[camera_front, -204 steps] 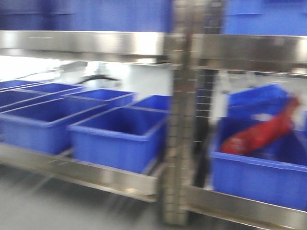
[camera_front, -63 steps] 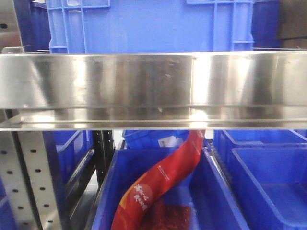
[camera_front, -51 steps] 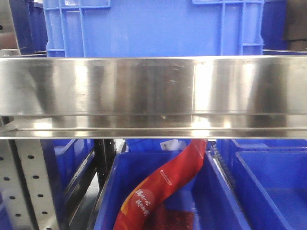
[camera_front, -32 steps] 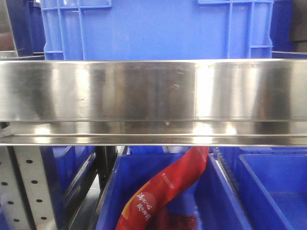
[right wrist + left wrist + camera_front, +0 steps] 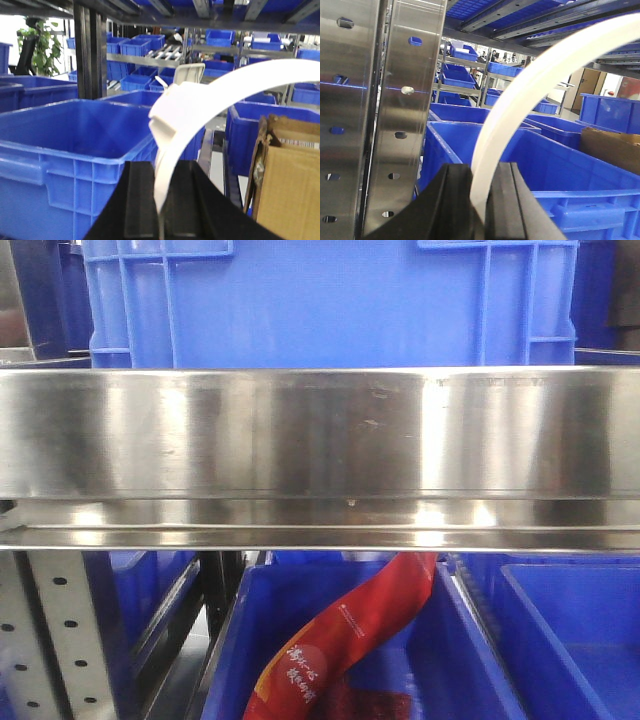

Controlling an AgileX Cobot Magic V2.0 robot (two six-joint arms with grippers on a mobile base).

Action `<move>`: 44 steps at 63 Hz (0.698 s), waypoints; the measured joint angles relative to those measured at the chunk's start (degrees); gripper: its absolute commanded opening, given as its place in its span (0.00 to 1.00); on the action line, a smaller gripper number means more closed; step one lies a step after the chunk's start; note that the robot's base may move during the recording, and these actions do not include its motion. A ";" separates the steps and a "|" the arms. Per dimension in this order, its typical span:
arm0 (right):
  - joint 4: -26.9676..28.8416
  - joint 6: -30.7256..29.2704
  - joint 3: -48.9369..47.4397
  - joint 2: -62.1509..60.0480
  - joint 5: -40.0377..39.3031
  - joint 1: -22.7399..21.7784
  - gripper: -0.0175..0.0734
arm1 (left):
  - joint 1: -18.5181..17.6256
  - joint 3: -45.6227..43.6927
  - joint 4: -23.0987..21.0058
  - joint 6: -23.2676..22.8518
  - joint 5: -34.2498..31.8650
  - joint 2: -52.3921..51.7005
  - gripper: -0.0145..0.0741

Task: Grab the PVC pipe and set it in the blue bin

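Left gripper (image 5: pixel 482 207): pinches a curved white PVC pipe (image 5: pixel 520 90) between black fingers (image 5: pixel 452 200), jaws pressed against its sides. Arcs up and to the right from the grip, crossing in front of an open blue bin (image 5: pixel 555 165) without touching it. Beside that bin on the left, a perforated steel upright (image 5: pixel 405 100); at the far right, a brown cardboard box (image 5: pixel 615 145).

Right gripper (image 5: pixel 162 207): likewise closes tight on white PVC pipe, with a coupling (image 5: pixel 167 112) just above the grip. Sweeps up and right, held in the air, near a large blue bin (image 5: pixel 65 145) on the left and a cardboard carton (image 5: pixel 285 180) on the right. Cannot tell whether one pipe or two.

Front view: shows neither gripper nor pipe. Fills mostly with a stainless shelf rail (image 5: pixel 320 440), a blue crate (image 5: pixel 330 300) above it, and below it a red packet (image 5: pixel 350 630) lying in a lower blue bin (image 5: pixel 235 640).
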 measured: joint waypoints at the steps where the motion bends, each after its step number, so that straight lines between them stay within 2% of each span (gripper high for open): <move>1: 0.00 0.00 0.00 0.00 -0.15 0.00 0.02 | 0.00 0.00 0.00 0.00 0.00 0.00 0.04; 15: 0.00 0.00 0.00 0.00 -0.38 0.00 0.02 | 0.00 0.00 0.00 0.00 0.11 0.00 0.04; 21: 0.00 0.00 0.00 0.00 2.42 0.00 0.02 | 0.00 0.00 0.00 0.00 2.29 0.00 0.04; 28: 0.52 0.00 0.00 0.53 7.92 0.00 0.02 | 0.00 -1.47 0.00 0.00 9.72 0.26 0.04; 34: 4.32 0.00 -0.12 2.15 11.10 0.00 0.02 | 0.00 -3.73 0.13 0.37 16.49 1.03 0.04; 44: 9.51 0.00 -3.32 8.71 16.32 0.00 0.02 | 0.00 -10.71 0.24 6.58 25.50 4.18 0.04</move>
